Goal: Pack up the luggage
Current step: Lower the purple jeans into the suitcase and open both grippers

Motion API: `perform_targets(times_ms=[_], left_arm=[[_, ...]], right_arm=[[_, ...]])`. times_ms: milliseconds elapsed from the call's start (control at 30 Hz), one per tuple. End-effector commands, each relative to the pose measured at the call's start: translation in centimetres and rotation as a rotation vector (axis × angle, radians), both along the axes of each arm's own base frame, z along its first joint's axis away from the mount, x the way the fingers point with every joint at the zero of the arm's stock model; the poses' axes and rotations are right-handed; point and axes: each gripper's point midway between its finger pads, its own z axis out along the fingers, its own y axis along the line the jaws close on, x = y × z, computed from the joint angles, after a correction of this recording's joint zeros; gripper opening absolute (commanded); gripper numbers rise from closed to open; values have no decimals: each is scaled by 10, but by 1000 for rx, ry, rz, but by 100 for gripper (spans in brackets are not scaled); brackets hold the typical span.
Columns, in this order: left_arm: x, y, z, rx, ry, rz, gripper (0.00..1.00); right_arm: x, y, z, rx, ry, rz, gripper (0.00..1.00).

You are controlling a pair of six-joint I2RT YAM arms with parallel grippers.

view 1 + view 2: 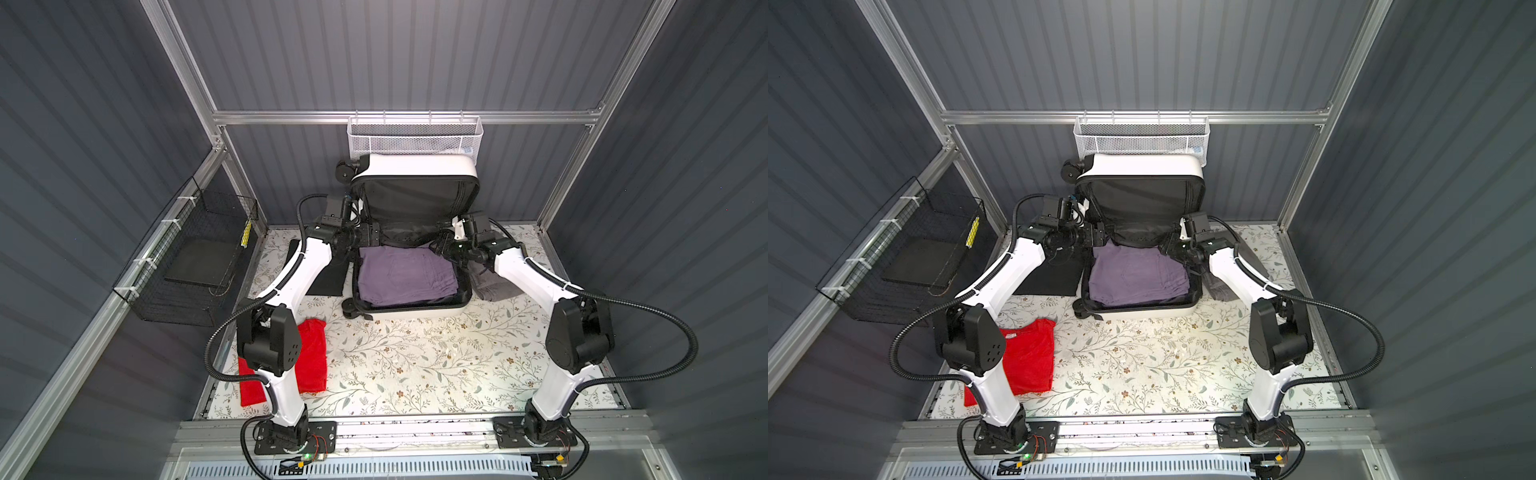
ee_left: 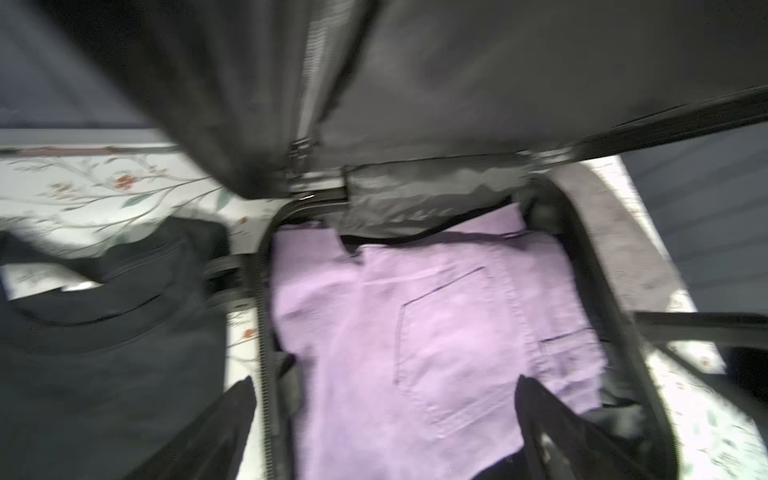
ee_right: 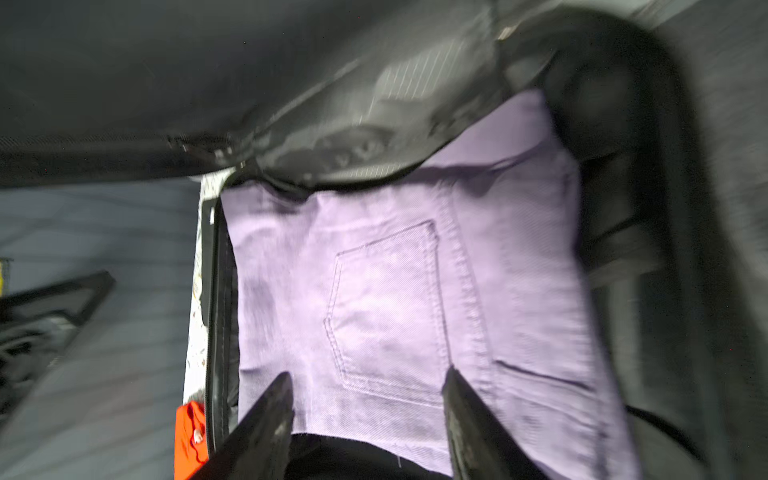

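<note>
The small white hard-shell suitcase (image 1: 411, 164) lies open at the back of the floral-patterned table (image 1: 415, 365), its lid propped upright so the tray stays reachable. Folded lilac denim trousers (image 1: 405, 274) lie flat inside. The left gripper (image 2: 382, 382) gapes wide and the right gripper (image 3: 369, 374) is half-parted, both empty above the trousers (free, I judge, to fetch another garment).
</note>
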Motion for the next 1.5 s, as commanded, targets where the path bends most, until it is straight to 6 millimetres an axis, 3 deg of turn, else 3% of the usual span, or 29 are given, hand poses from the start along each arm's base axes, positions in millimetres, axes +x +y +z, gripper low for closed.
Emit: perform_targets(times_ms=[0, 133, 267, 367, 567, 700, 833, 933, 1067, 1167, 1333, 1467], left_arm=[[-7, -27, -31, -21, 78, -71, 100], [-1, -42, -54, -6, 117, -95, 100], [3, -43, -78, 5, 159, -82, 100], [3, -35, -96, 43, 187, -50, 100], [7, 3, -124, 198, 231, 119, 100], [10, 10, -135, 237, 253, 156, 100], [13, 2, -131, 213, 259, 136, 100], [11, -12, -111, 161, 227, 87, 100], [-11, -40, -73, 85, 191, -14, 100], [-35, -51, -62, 64, 197, -60, 100], [-65, -46, -76, 34, 233, -64, 100], [-79, -39, -101, 40, 283, -49, 100]], right_arm=[[3, 6, -23, 7, 54, 4, 58], [5, 8, -45, 6, 101, -12, 58], [3, 6, -63, 8, 139, -36, 58], [1, 3, -76, 0, 164, -52, 59], [-2, -4, -89, -27, 189, -87, 59], [-4, -12, -96, -43, 206, -120, 59], [-5, -16, -96, -46, 214, -137, 60], [-6, -16, -93, -43, 215, -138, 60], [-5, -13, -77, -25, 188, -113, 60], [-4, -5, -52, 6, 140, -66, 60], [0, -2, -24, 9, 84, -32, 60], [0, -2, -35, 3, 110, -39, 60]])
